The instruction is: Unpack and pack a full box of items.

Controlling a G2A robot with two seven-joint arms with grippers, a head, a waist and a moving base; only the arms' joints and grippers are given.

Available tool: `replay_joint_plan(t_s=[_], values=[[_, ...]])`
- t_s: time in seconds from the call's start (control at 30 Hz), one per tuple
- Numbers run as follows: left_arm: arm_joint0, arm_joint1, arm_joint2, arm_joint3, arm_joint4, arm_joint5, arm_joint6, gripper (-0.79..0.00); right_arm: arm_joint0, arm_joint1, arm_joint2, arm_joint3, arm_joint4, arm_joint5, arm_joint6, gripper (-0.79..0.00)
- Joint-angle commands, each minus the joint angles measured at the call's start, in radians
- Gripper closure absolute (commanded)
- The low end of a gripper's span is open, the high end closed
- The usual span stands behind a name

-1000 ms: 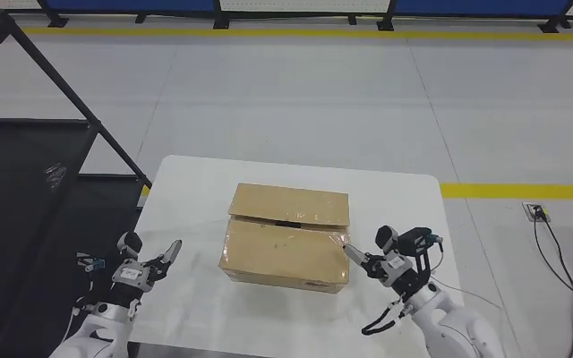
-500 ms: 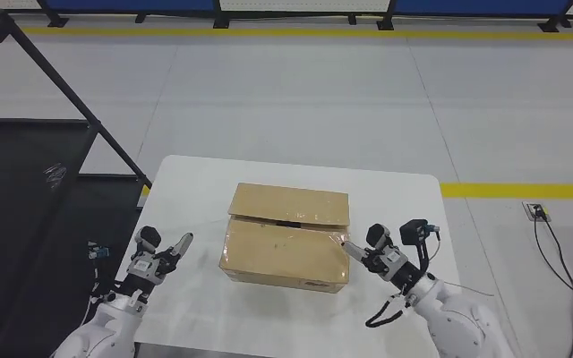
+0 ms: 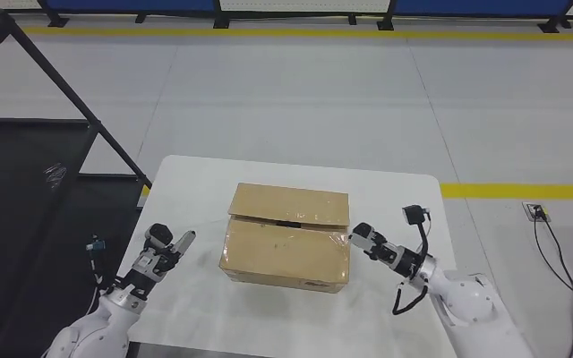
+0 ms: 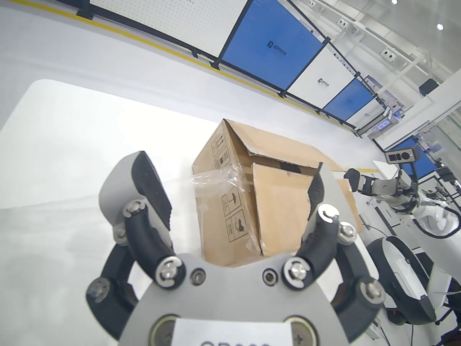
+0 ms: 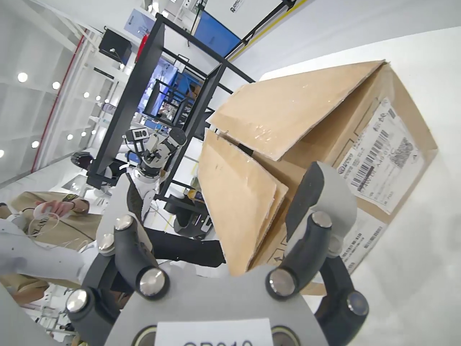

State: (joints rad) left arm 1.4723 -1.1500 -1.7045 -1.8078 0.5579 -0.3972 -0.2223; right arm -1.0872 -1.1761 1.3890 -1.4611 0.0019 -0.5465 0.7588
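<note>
You had the cardboard box (image 3: 286,237) sitting around the middle of the white bench (image 3: 188,188), with its long side towards the robot. Its top flaps were folded down but not sealed: a dark gap showed along the seam between the near flap (image 5: 237,196) and the far flap (image 5: 288,109), and the far one stood a little raised. Loose clear tape (image 4: 216,178) clung to the box's left end. A white label (image 5: 381,149) was stuck on its right end.

Your left tool (image 3: 182,243) hung over the bench to the left of the box, near it but clearly apart. Its fingers were spread wide with nothing between them, and it pointed towards the box's left end.

Your right tool (image 3: 357,234) was at the box's right end, level with the top edge and just beside it. Its fingers were parted too and held nothing. In the right wrist view the corner of the near flap lay in line with the gap between them. I could not tell whether either finger touched the cardboard.
</note>
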Motion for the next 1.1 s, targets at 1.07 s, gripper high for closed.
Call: replay_joint_plan(t_s=[1.07], values=[[0.005,0.023,-0.009,-0.014,-0.056,-0.17,-0.18,-0.785,-0.082,0.095,-0.051,-0.242,0.21,-0.116,0.399,-0.785]])
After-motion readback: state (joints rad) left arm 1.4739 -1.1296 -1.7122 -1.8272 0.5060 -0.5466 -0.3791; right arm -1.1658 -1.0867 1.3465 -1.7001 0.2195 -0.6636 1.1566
